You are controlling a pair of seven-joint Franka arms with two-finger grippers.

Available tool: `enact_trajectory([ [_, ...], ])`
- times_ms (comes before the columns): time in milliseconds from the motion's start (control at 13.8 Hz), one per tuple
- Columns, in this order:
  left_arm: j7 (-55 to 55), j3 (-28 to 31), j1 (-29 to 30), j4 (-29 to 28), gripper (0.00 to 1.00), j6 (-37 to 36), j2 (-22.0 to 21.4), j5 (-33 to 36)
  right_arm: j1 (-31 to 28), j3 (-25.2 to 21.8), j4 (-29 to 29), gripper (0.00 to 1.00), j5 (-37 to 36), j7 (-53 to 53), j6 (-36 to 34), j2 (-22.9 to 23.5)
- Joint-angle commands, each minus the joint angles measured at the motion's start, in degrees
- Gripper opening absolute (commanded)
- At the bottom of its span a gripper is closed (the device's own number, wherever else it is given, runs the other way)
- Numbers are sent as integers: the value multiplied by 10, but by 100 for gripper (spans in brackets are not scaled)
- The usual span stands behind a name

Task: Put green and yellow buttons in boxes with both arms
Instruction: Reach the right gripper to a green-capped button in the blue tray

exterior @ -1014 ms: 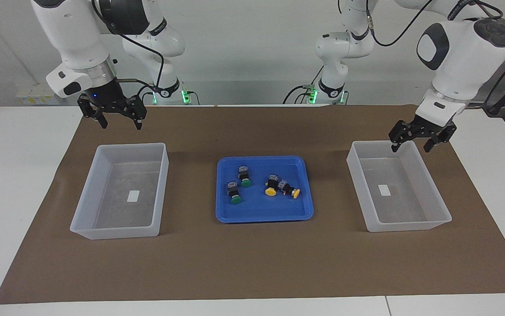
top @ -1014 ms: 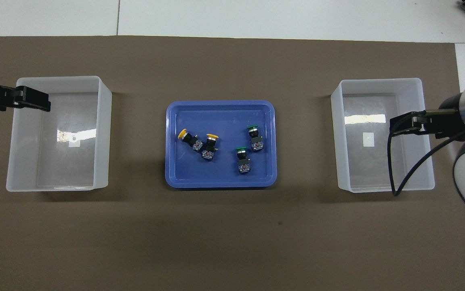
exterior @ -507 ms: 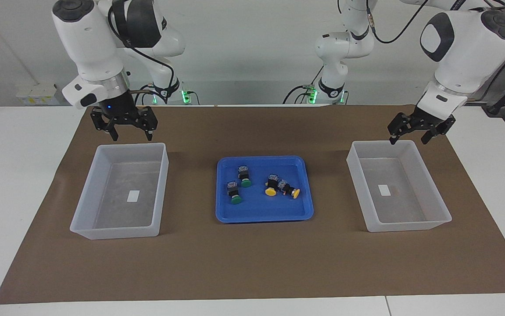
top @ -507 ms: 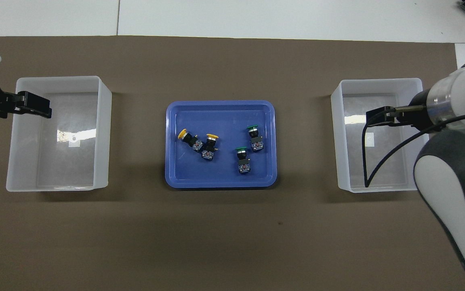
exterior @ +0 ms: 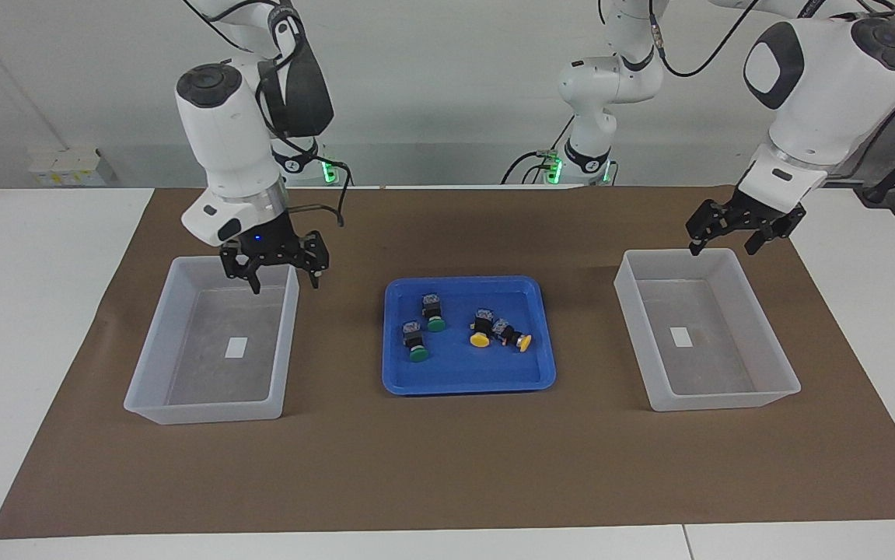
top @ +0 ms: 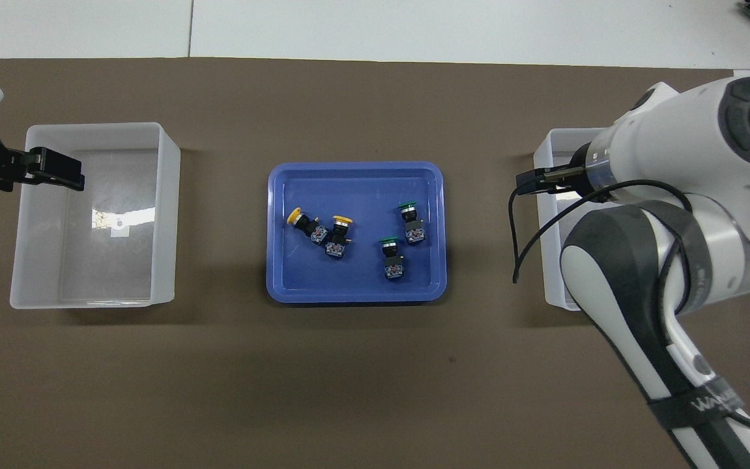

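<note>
One high camera faces the robots across the tabletop (exterior: 447, 467); another looks steeply down from their end. Both seemingly share the blue tray (exterior: 463, 381) (top: 355, 176).

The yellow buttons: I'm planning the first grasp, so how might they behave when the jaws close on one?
The two yellow buttons lie on their sides in the blue tray, touching or nearly so, so gripping one will probably nudge the other. The round caps suggest they could roll if pushed. The hard, blocky-looking bodies should hold stiff between the jaws.
</note>
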Motion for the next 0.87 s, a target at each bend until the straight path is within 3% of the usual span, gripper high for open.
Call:
enact_trajectory([
  [0,-8,2,-3,2,100,-12,-6,-7,21,2,-12,100,3,2,38,19],
  [290,-8,2,-3,1,100,-11,-6,-7,79,1,-31,100,2,54,101,55],
  [797,-8,2,-6,1,100,-2,-6,-7,113,2,-31,100,0,88,181,113],
])
